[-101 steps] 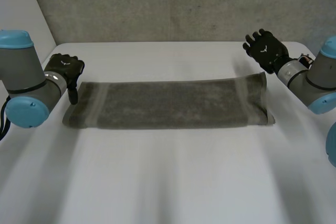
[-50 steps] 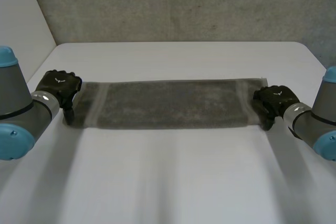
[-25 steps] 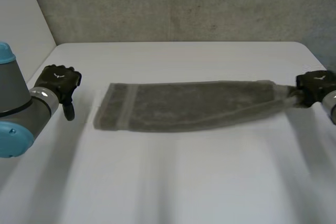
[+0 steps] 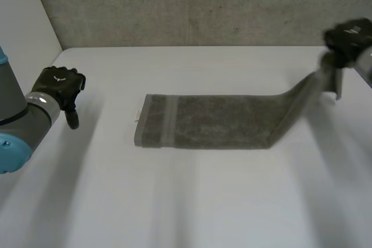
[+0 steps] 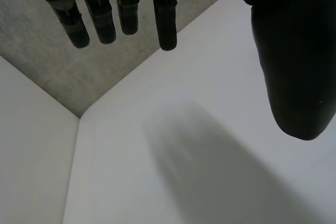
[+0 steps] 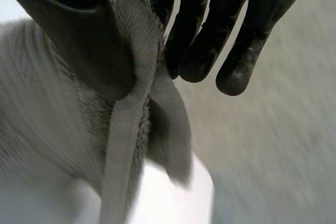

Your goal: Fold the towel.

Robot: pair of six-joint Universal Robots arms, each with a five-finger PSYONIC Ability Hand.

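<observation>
Towel point(image 4: 215, 121) lengthwise across table point(image 4: 186, 201), end raised in right hand point(image 4: 347, 38)

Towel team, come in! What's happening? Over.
Right robot hand shut on one towel end, held above the table. Left robot hand open, off the towel. Rest lies flat. Nothing in the way.

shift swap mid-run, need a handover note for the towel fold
Left hand: open, empty, over the table, apart from the towel's left end.
Right hand: shut on the towel's right end, raised above the table.
Towel: long strip, mostly flat, right end sloping up to the hand.
Done: right end lifted; no end-to-end fold laid yet.
Left: probably carry that end over to the left end and lay it down.
</observation>
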